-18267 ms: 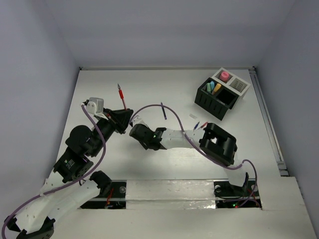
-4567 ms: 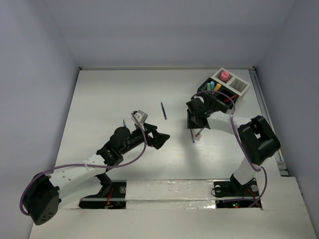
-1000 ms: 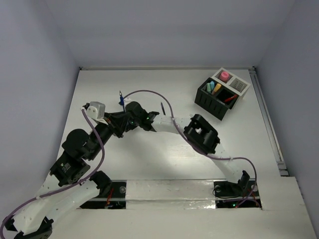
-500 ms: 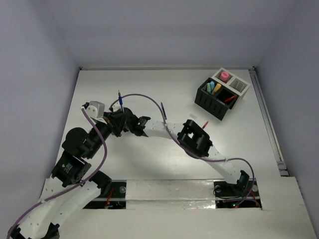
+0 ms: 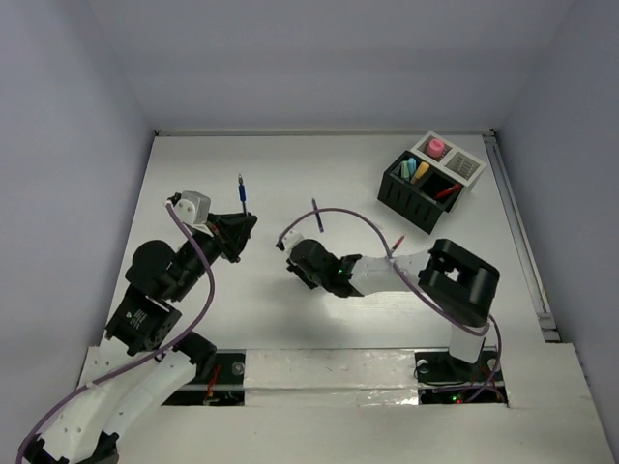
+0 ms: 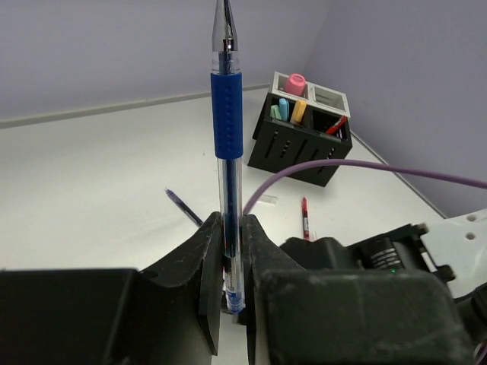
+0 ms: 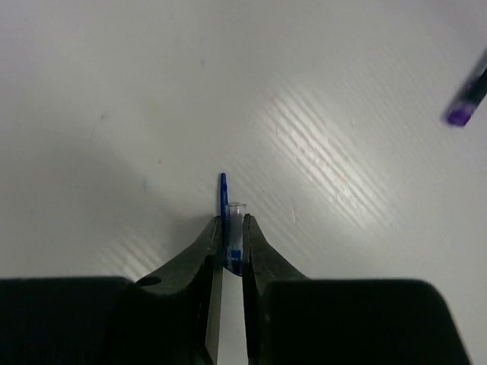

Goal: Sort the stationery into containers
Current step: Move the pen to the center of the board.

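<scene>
My left gripper (image 5: 238, 224) (image 6: 228, 222) is shut on a blue pen (image 5: 242, 191) (image 6: 227, 114), which stands upright with its bare tip pointing up. Right of it, low over the table, my right gripper (image 5: 298, 269) (image 7: 233, 222) is shut on a clear pen cap (image 7: 235, 224) with a blue clip. The containers, a black organizer (image 5: 408, 201) (image 6: 293, 150) joined to a white section (image 5: 464, 166), stand at the far right. They hold markers (image 5: 414, 171), a red pen (image 5: 446, 191) and a pink-capped bottle (image 5: 436, 147). A dark blue pen (image 5: 317, 215) (image 6: 183, 207) and another red pen (image 5: 397, 242) (image 6: 304, 217) lie on the table.
A purple cable (image 5: 334, 215) (image 6: 365, 165) arches over the table from the right wrist. A small clear piece (image 6: 265, 200) lies by the red pen on the table. Grey walls enclose the white table (image 5: 222, 159) on three sides.
The right gripper has closed on the cap and shifted a little to the right, still low over the table. The left gripper still holds the pen upright.
</scene>
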Available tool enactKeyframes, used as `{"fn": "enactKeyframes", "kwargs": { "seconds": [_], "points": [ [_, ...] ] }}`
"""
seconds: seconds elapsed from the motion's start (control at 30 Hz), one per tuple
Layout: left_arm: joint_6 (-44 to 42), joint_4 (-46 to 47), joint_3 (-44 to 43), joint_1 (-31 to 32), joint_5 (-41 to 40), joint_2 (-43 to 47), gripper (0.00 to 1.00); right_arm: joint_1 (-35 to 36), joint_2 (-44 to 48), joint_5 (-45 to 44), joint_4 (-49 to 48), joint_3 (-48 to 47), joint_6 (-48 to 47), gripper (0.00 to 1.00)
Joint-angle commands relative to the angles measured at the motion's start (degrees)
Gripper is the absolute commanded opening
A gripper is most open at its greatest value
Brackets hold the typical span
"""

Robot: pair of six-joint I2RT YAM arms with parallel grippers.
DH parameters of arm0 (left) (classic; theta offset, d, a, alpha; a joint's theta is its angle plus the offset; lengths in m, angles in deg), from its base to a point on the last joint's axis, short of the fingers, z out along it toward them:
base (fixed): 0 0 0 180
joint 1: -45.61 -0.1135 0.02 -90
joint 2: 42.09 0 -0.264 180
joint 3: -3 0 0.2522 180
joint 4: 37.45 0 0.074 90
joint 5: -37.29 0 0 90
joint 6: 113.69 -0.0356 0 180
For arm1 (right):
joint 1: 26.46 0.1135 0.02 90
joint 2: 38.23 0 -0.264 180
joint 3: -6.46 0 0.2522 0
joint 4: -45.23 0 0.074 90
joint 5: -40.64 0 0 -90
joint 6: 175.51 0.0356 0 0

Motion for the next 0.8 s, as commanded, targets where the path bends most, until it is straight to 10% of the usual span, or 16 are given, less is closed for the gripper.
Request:
{"fn": "enactKeyframes", "kwargs": {
  "seconds": [0.0, 0.6, 0.77],
  "points": [
    [0.8, 3.5, 0.0, -0.9, 1.8, -0.9, 0.0, -0.3, 5.4, 3.9, -3.2, 6.2, -0.8, 0.08],
    [-0.1, 2.7, 0.7, -2.0, 1.0, -2.1, 0.0, -0.3, 18.5, 11.5, -4.0, 12.7, 6.4, 0.73],
    [-0.4, 2.8, 0.7, -2.0, 1.4, -1.8, 0.0, -0.3, 17.0, 10.5, -3.9, 13.7, 7.9, 0.74]
  ]
}}
